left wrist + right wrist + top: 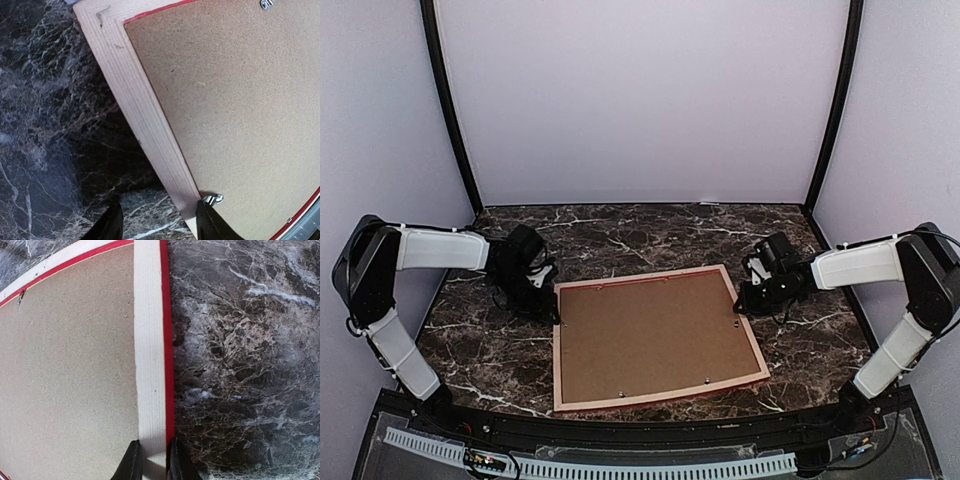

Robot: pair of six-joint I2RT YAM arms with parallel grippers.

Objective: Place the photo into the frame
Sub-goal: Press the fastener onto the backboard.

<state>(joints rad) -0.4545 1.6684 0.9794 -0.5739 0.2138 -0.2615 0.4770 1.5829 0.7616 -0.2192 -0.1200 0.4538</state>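
The frame [660, 392] lies face down on the marble table, its pale wood back up and a red edge showing. A brown backing board [650, 335] fills it, and the photo is hidden. My left gripper [552, 300] stands astride the frame's left rail [145, 115], open. One finger [210, 222] touches the rail's inner edge by a metal clip [214, 199]. The other finger hangs over bare table, apart from the rail. My right gripper [740, 305] is shut on the right rail [149, 340], one fingertip on each side of it [154, 462].
Dark veined marble [620, 235] stretches behind and beside the frame. Pale walls and two black corner posts [450, 110] close in the back and sides. Small metal clips [707, 379] dot the backing board's edges. A black ledge [640, 435] runs along the near edge.
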